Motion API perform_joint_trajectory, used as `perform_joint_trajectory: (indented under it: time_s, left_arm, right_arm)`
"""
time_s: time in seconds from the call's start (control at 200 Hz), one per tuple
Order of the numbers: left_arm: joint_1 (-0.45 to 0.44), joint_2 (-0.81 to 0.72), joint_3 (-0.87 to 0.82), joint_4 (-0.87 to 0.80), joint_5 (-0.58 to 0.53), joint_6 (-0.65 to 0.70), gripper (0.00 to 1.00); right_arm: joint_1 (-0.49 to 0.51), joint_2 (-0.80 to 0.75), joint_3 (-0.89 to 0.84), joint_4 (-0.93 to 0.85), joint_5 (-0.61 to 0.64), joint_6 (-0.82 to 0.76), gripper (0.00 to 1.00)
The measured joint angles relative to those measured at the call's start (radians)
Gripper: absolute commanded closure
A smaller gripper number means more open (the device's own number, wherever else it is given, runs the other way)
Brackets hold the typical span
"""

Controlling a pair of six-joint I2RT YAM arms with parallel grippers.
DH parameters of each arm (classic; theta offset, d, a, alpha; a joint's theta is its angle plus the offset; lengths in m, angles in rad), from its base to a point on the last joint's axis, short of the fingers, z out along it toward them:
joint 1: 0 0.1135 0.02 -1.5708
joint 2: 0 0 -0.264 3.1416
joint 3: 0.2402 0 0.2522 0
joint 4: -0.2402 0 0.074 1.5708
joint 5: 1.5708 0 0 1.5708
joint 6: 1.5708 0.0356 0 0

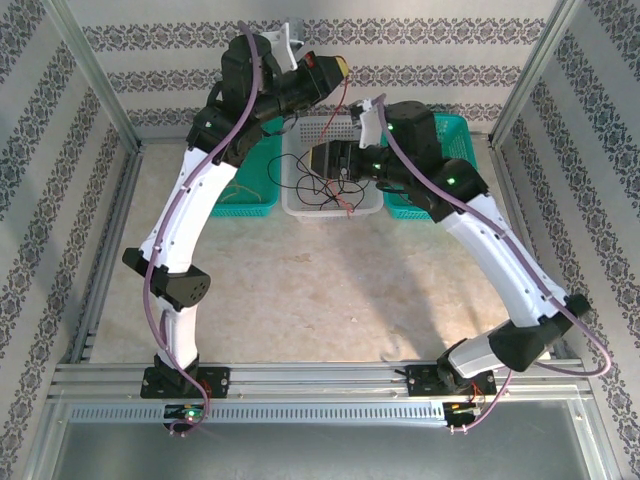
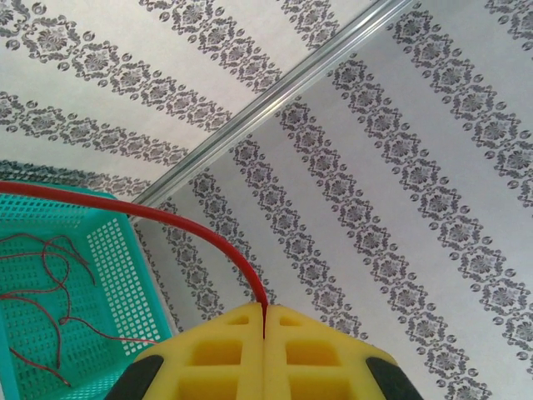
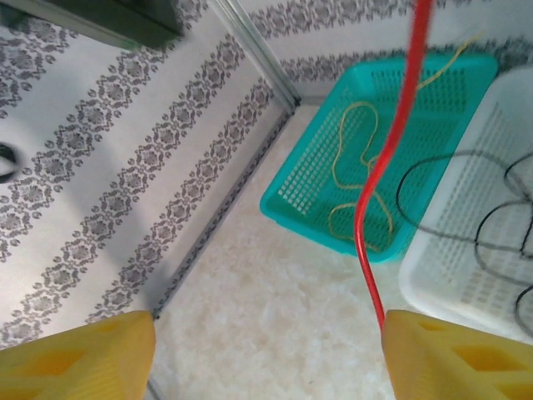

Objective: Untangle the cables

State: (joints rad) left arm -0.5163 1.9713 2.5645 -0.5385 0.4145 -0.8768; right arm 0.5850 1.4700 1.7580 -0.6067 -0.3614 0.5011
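Okay, the left claw [image 2: 264,323] is up high near the back wall, its 2 yellow fingers pressed together and pinching the red cable [image 2: 191,225] right at the tips. From above, that red cable [image 1: 346,100] drops from the raised left claw [image 1: 335,68] down to the white basket [image 1: 330,212] in the middle of the desk [image 1: 330,290], where the black cables [image 1: 325,185] lie looped.

The right claw [image 3: 266,354] is spread wide and gripping nothing. The red cable [image 3: 360,229] hangs through the gap, close beside its right finger [image 3: 458,358] and well away from the left one. Behind it sits a teal basket [image 3: 275,208] holding the yellow cable [image 3: 341,142], with the white basket [image 3: 450,275] and black cables [image 3: 400,187] off to the side.

So this looks like the red one being drawn out of the tangle, roughly mid-task, since 1 colour appears sorted and the black loops are not. To do this step well, I'd shift the right claw sideways so the cable sits centred between the fingers before closing, then let the left claw keep the tension. Any pull should be slow, because a black loop could snag and ride up with it. Whether the red end is free down in the basket, I can't tell.
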Motion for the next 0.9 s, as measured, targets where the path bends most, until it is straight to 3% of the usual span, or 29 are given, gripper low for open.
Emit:
perform_joint_trajectory:
  time_s: [0.105,0.19,0.295,0.4,0.52,0.61,0.74,0.899]
  left_arm:
    - [0.000,-0.018,0.000,0.000,0.000,-0.004,1.00]
    - [0.000,-0.034,-0.003,0.000,-0.004,-0.005,1.00]
    - [0.000,-0.050,-0.006,0.005,-0.006,-0.016,1.00]
    - [0.001,-0.054,-0.006,0.019,-0.006,-0.031,1.00]
    - [0.001,-0.054,-0.014,0.034,-0.003,-0.055,1.00]
    - [0.004,-0.054,-0.016,0.038,-0.002,-0.069,1.00]
    - [0.013,-0.054,-0.016,0.038,0.000,-0.076,1.00]
    - [0.027,-0.054,-0.016,0.038,0.001,-0.082,1.00]
  right_arm:
    - [0.000,0.012,-0.023,0.004,-0.016,0.004,0.47]
    - [0.000,0.007,-0.049,0.013,-0.021,-0.004,0.66]
    - [0.000,-0.003,-0.090,0.016,-0.021,0.000,0.69]
    - [-0.001,-0.005,-0.103,0.016,-0.021,-0.001,0.63]
    - [-0.001,-0.005,-0.102,0.017,-0.019,-0.012,0.36]
    - [-0.001,0.003,-0.099,0.017,-0.017,-0.014,0.34]
    - [-0.001,0.027,-0.087,0.021,-0.022,-0.014,0.48]
    - [-0.001,0.057,-0.078,0.021,-0.024,-0.018,0.89]
